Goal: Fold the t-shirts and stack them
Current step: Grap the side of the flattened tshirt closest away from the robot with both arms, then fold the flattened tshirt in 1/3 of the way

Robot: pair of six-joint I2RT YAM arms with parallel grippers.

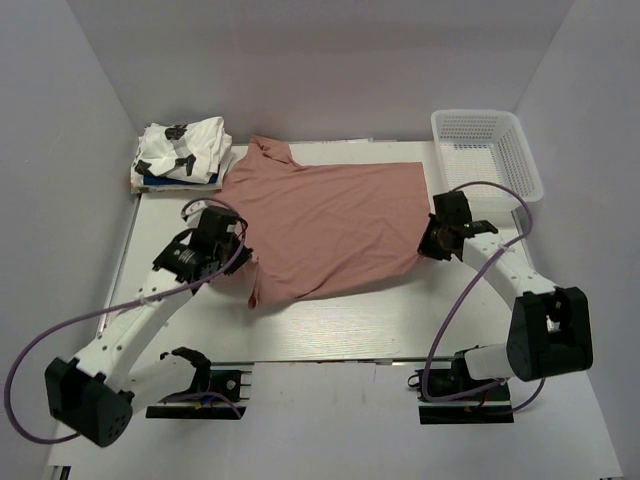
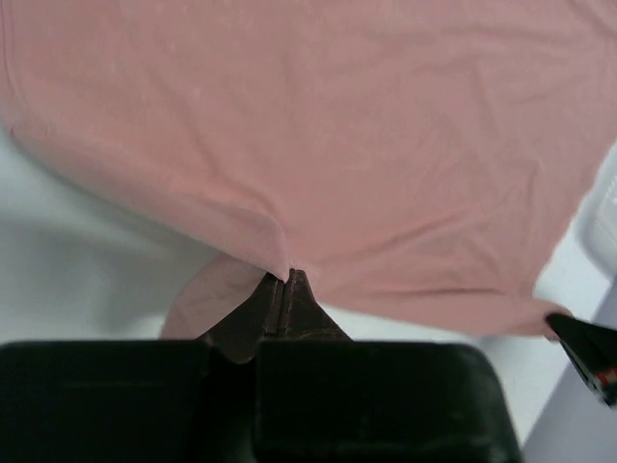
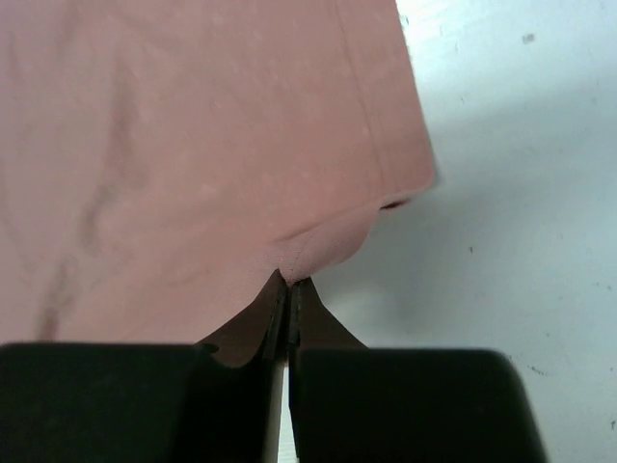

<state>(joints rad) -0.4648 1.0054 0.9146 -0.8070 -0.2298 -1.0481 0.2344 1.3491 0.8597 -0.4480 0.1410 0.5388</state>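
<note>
A large dusty-pink t-shirt (image 1: 330, 225) lies spread across the middle of the white table. My left gripper (image 1: 243, 245) is shut on its left edge; in the left wrist view (image 2: 286, 277) the cloth (image 2: 318, 145) rises to a pinched fold at the fingertips. My right gripper (image 1: 425, 243) is shut on the shirt's right edge near a corner; the right wrist view (image 3: 289, 280) shows the hem (image 3: 193, 145) pinched between the tips. A folded white t-shirt with black print (image 1: 182, 148) lies on a blue one (image 1: 160, 181) at the back left.
A white plastic mesh basket (image 1: 487, 150) stands at the back right, just beyond my right arm. Grey walls close in the table on the left, back and right. Bare table (image 1: 340, 325) lies in front of the pink shirt.
</note>
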